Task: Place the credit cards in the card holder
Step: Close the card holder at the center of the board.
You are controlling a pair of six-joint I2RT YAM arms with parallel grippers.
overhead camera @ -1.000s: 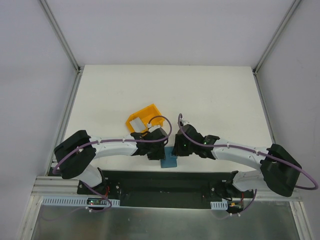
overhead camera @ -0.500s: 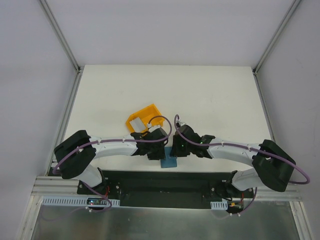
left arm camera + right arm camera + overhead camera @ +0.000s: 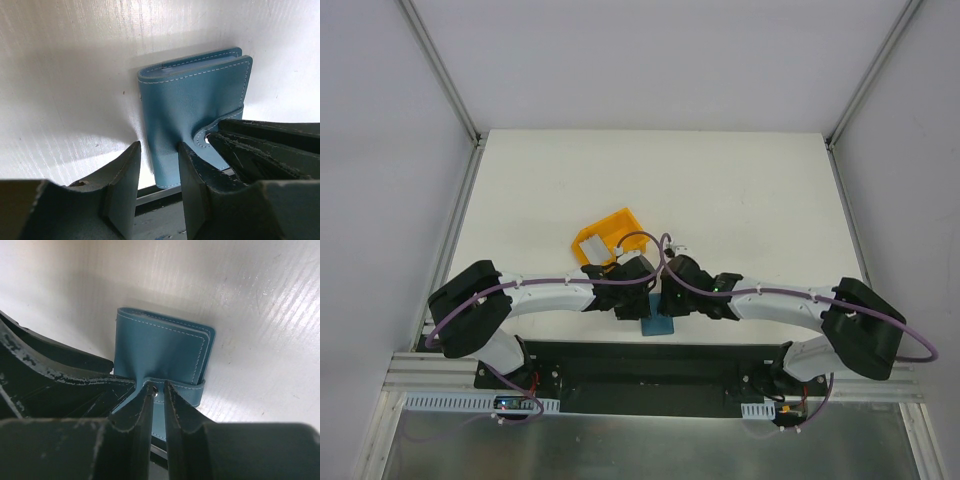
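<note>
Now the right gripper (image 3: 157, 390) is at the snap tab (image 3: 187, 390) of the card holder (image 3: 160, 355) with its jaws nearly closed, not pinching it yet. The left gripper (image 3: 159, 150) is straddling the wallet's edge, though I cannot tell whether it is gripping.

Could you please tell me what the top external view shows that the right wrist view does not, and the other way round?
Only the top external view shows the yellow bin with pale credit cards in it, beyond the card holder, and the left arm and right arm whole. Only the right wrist view shows the holder's stitching and its snap tab, with the right gripper astride the snap, fingers close together. Both show the teal card holder, folded shut, and the right gripper over it.
</note>
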